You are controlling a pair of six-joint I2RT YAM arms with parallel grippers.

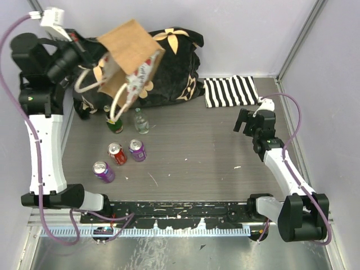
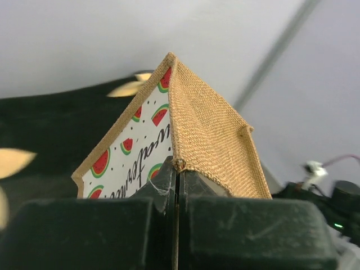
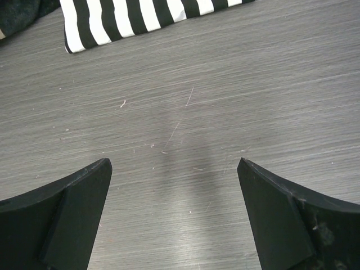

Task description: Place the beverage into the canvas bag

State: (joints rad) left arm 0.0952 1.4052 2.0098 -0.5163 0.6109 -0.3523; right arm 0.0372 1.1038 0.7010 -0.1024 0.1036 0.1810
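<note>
Grey wood-grain table [image 1: 225, 163], white walls behind. My left pincer [image 2: 178, 175] is clamped tight on a seam edge of the canvas bag [image 2: 208, 140], which hangs in the air above the green bottle [image 1: 115, 122] and red can [image 1: 117, 153], with its rope handles [image 1: 90, 84] dangling. It's fairly stiff fabric and keeps its boxy shape from one pinch. Its mouth seems to face downward, though I can't be sure. A rim grip would hold it open better. My right pincer [image 3: 173, 169] gapes wide over the tabletop.

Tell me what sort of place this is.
Likely a robot lab test cell: two arms bolted to a scuffed grey table, bare pale enclosure walls, and drinks cans set out like props.
</note>
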